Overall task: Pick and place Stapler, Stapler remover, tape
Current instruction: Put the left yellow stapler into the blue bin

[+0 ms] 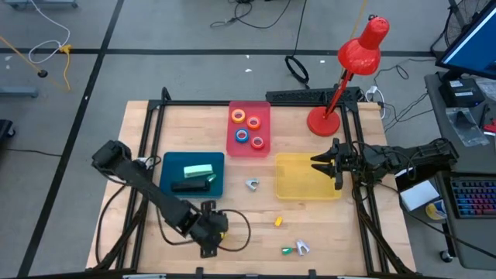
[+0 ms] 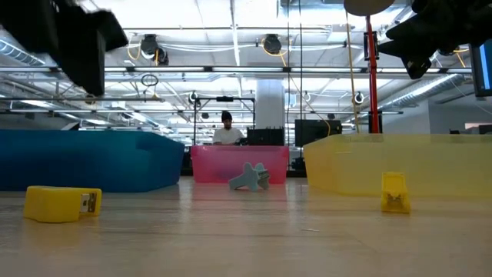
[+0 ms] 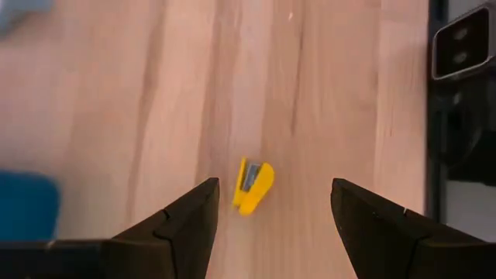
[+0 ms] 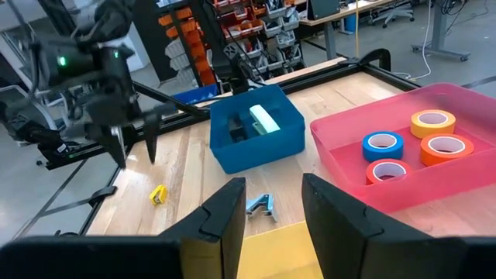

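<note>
No readable writing showed anywhere.
The left gripper point(image 3: 271, 225) hung part-open above a small yellow stapler point(image 3: 253, 186); the right gripper point(image 4: 273, 213), part-open and empty, waited over the yellow tray point(image 1: 291, 177).

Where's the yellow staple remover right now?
The yellow staple remover lies on bare table near the front edge, below the yellow tray, just right of the open left gripper.

In the low view the teal tray point(image 2: 84, 158) is cut off at the left edge and the yellow tray point(image 2: 400, 158) at the right, their contents hidden behind their walls; the pink tray point(image 2: 240, 163) hides its tape rolls too; both arms are cut off by the top edge there; two small pieces point(image 1: 296, 248) near the table's front edge are clear to see; a distant person point(image 2: 227, 131) is too small to make out.
</note>
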Controlling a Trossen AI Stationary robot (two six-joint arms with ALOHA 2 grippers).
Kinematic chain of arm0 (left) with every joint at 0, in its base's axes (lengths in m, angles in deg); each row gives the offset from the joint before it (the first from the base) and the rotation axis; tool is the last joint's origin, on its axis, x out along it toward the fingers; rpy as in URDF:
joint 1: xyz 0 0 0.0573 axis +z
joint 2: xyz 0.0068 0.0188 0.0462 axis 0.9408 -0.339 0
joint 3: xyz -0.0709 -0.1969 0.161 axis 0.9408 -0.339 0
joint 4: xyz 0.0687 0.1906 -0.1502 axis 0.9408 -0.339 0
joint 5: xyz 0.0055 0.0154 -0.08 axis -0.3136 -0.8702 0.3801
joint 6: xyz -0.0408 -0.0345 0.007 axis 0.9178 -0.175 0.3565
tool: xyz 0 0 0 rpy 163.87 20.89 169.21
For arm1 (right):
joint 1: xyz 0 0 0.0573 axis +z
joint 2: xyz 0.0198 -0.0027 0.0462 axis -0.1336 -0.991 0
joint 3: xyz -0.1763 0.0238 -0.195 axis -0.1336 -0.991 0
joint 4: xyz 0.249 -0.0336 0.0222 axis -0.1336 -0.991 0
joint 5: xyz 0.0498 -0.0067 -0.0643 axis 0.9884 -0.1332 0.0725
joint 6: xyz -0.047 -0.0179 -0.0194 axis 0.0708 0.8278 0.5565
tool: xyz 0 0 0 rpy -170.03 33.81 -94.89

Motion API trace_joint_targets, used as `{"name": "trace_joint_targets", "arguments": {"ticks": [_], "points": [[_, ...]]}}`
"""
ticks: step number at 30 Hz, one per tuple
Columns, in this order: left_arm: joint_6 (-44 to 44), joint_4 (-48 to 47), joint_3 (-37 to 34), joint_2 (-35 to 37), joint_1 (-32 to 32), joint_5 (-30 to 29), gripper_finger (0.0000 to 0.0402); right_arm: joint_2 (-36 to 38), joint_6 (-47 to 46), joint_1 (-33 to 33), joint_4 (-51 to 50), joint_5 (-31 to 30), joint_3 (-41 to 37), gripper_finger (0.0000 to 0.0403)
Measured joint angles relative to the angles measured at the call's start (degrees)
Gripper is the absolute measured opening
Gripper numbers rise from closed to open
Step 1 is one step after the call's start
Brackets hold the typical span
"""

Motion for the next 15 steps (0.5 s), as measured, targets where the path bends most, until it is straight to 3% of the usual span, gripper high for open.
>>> {"name": "trace_joint_targets", "arguments": {"ticks": [9, 15], "points": [[-3.43, 0.79, -0.02, -7.31, 1.90, 0.78, 0.0248, 0.00, 0.02, 0.00, 0.01, 0.00, 0.00, 0.0123], [-7.05, 1.16, -0.04, -9.24, 2.78, 5.96, 0.0248, 0.01, 0.02, 0.00, 0.02, 0.00, 0.00, 0.0123]]}}
